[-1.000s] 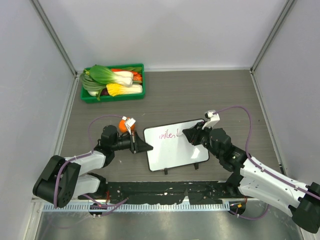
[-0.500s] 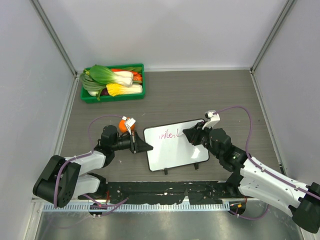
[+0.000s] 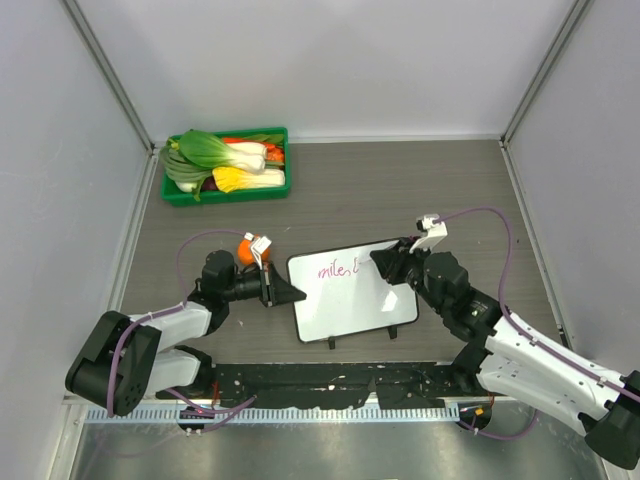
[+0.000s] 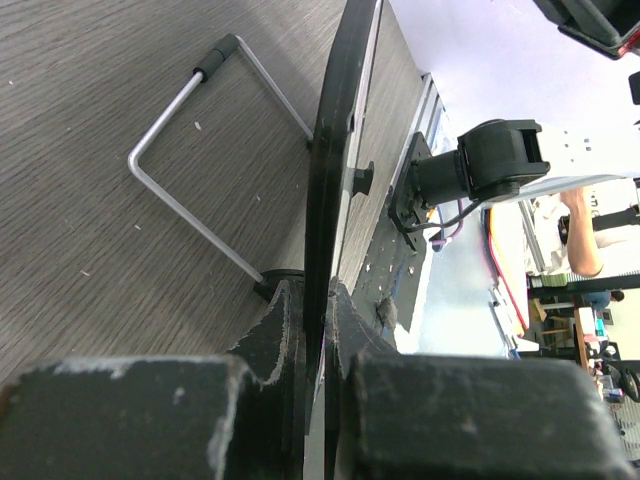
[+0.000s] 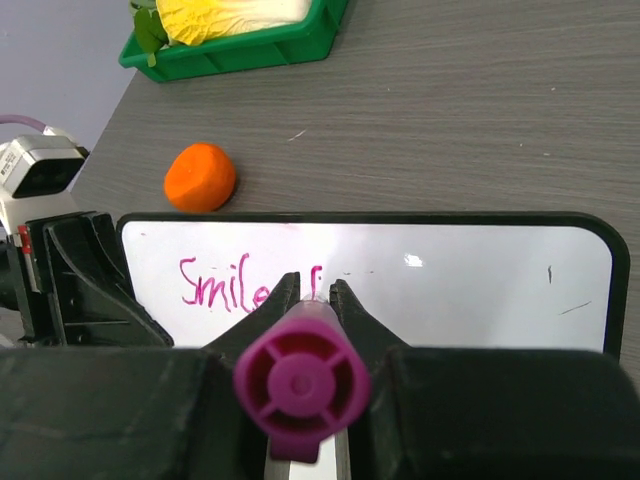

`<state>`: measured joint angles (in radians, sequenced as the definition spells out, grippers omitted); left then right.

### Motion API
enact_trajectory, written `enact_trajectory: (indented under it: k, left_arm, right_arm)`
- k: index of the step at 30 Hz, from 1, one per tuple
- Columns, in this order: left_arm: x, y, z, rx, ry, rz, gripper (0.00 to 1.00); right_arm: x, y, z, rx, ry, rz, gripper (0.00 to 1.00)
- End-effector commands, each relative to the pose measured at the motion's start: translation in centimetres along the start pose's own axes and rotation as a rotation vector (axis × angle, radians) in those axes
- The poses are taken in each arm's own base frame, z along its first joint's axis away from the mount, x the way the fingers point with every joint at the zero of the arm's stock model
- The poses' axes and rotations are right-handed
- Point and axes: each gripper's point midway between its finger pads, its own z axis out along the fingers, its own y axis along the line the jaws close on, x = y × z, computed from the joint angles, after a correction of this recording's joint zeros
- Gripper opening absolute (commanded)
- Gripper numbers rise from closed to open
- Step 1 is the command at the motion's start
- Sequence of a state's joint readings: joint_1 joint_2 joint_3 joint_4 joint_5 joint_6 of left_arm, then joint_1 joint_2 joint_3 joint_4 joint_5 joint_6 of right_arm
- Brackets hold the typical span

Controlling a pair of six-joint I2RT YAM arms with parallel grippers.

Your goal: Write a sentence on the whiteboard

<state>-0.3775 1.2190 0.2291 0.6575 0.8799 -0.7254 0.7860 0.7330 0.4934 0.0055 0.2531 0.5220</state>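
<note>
While the left gripper (image 3: 291, 292) clamps the left edge of the whiteboard (image 3: 352, 300), jaws closed down tight on the thin black frame, the right gripper (image 5: 312, 288) pinches a magenta marker (image 5: 302, 385) between both fingers. The marker's butt end faces the wrist camera and its tip is hidden behind the fingers, so contact with the board cannot be told. The whiteboard sits on the table (image 3: 420, 190) near the front middle, between the two arms and turned slightly. Its two black feet are on the near edge. The sentence (image 5: 215, 283) runs along the upper left of the board in pink script, reading "Smile" plus a short stroke, and it ends right at the right gripper's fingertips. The rest of the board is blank apart from a few small marks. An orange (image 3: 245, 250) lies just beyond the board's far left corner, beside the left wrist. A green tray (image 3: 225, 190) of vegetables sits well apart at the far left of the table. The left wrist view shows the board edge-on, with a bent wire stand (image 4: 167, 114) beside it.
</note>
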Motion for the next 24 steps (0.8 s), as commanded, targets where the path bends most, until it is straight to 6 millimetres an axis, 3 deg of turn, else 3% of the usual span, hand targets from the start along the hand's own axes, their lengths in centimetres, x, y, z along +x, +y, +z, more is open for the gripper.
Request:
enact_trajectory:
  k: [1,12,24]
  left_arm:
    - [-0.3,2.8,-0.1,-0.126,-0.04,0.037,0.0]
    - [-0.3,2.5,-0.2,-0.124,-0.043,0.042,0.0]
    - [-0.3,2.6,-0.2,-0.125,-0.043,0.042,0.0]
  right_arm:
    - [-2.9,0.9,0.1,-0.001,-0.074,-0.001,0.01]
    - [-0.1,-1.1,1.1,0.062,-0.026,-0.007,0.01]
    - [1.6,-2.1,0.5,0.076,0.009,0.0,0.01]
